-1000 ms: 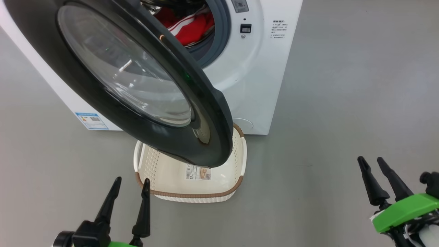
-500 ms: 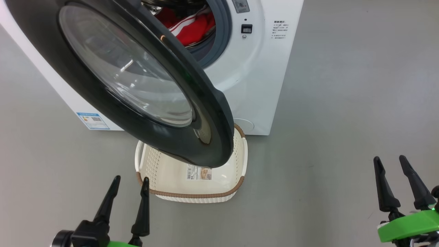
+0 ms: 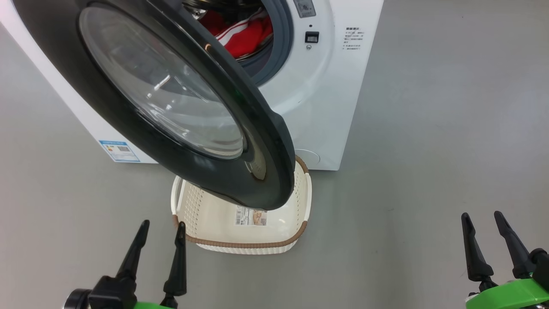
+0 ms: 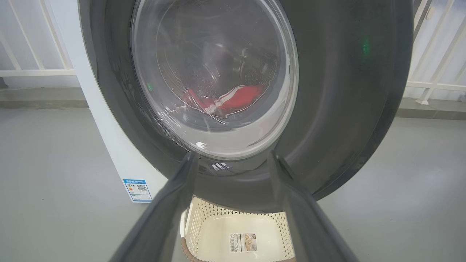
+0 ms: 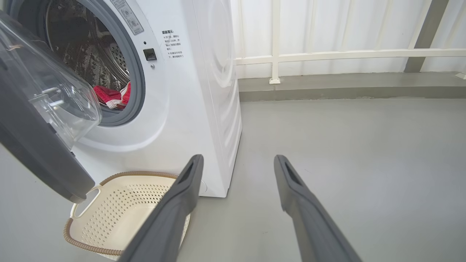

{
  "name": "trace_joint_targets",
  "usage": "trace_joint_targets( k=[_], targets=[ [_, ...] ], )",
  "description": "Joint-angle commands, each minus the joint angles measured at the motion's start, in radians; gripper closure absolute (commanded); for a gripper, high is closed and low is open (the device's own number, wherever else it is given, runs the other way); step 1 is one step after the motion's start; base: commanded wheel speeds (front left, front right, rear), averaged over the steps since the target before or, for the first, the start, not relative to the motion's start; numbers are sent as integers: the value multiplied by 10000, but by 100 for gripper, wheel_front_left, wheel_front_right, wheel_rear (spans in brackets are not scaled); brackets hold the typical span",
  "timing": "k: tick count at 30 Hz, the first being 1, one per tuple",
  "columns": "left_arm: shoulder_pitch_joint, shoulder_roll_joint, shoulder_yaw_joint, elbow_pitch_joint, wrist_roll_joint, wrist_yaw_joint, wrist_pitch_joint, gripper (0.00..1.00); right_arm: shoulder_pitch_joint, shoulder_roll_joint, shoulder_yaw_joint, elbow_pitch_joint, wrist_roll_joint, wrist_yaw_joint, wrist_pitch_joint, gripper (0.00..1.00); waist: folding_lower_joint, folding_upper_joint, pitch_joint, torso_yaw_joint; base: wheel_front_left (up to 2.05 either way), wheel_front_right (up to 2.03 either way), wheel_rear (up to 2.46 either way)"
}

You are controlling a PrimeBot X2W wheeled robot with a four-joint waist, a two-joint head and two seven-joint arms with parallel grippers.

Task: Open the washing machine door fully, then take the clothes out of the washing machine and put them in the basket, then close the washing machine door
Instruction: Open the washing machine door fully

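Black-ringed washing machine door (image 3: 171, 107) stands half open above the basket (image 3: 248, 245), directly ahead of the left gripper (image 3: 164, 224), fingers apart; the right gripper (image 3: 481, 214), fingers also apart, is well aside. Red clothes (image 3: 244, 36) lie inside the washing machine (image 3: 326, 94).

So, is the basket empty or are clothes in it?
Empty: the basket shows its bare bottom and label; the red clothes lie in the washer.
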Motion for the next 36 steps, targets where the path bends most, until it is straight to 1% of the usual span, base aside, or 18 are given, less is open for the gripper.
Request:
trace_joint_targets(
  k=[1,8,11,12,14,21,25,33,36],
  targets=[
    [-6,97,293,-287,-52,44,-78,0,-25,-167,151,-267,-99,65,-64,0,0,-1,12,-1,0,0,0],
    [-16,97,260,-303,-61,61,-78,0,-193,-123,288,-387,148,65,-64,0,0,-1,28,19,0,0,0],
    [18,97,204,-345,-89,101,-78,0,-396,-126,607,-404,563,65,-64,0,0,-1,28,44,0,0,0],
    [33,97,174,-356,-104,113,-78,0,-492,-127,733,-410,729,65,-64,55,0,-1,28,66,0,0,0],
    [61,97,106,-375,-137,138,-78,0,-752,-130,982,-467,1058,65,-64,100,0,-1,36,115,0,0,0],
    [149,97,-191,-449,-315,227,-78,0,-2029,-136,2162,-740,2697,65,-64,100,0,-1,123,379,0,0,0],
    [194,97,-399,-510,-417,300,-78,0,-2907,-269,2963,-754,3694,65,-64,100,0,-1,184,572,0,0,0],
    [25,97,-724,-618,-592,414,-78,0,-4437,-998,4262,-479,5108,65,-64,100,0,-1,514,1122,0,0,0],
    [-73,97,-823,-699,-662,445,-78,0,-4930,-1419,5003,-261,5716,65,-64,100,0,-1,705,1323,0,0,0]
  ],
)
